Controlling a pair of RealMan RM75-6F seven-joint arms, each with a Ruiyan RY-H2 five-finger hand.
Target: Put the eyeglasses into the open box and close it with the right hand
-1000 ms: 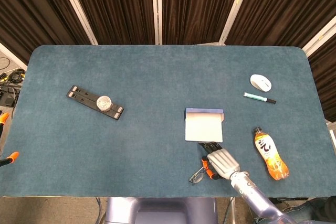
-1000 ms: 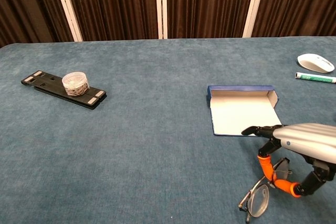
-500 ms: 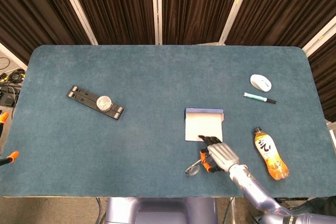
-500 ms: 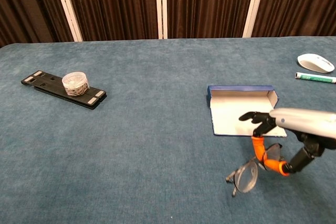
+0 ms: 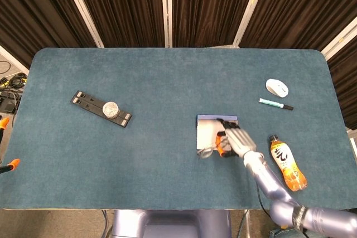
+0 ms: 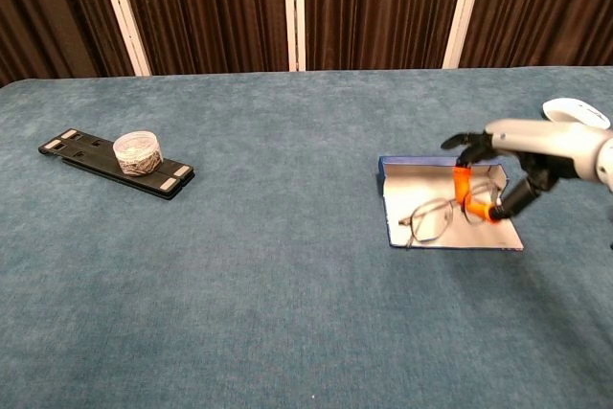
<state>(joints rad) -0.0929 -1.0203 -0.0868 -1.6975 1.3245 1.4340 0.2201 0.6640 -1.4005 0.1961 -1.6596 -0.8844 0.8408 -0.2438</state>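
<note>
My right hand (image 6: 522, 155) (image 5: 235, 139) hovers over the open box (image 6: 414, 232) (image 5: 205, 127), a shallow blue-walled tray with a pale floor. The hand pinches the eyeglasses (image 6: 433, 217) (image 5: 208, 150) between its orange-tipped thumb and a finger. The wire-framed glasses hang below the hand, lenses over the box's front left part, apparently just above its floor. The left hand's fingertips show at the left edge of the head view.
An orange drink bottle (image 5: 287, 163) lies right of the box. A white mouse (image 5: 277, 87) (image 6: 576, 113) and a green pen (image 5: 275, 103) (image 6: 575, 142) lie at the far right. A black tray with a round clear container (image 5: 110, 108) (image 6: 138, 152) sits at the left.
The right hand has lifted the eyeglasses off the table near the front edge and carried them away from me, until they hang over the open box.
</note>
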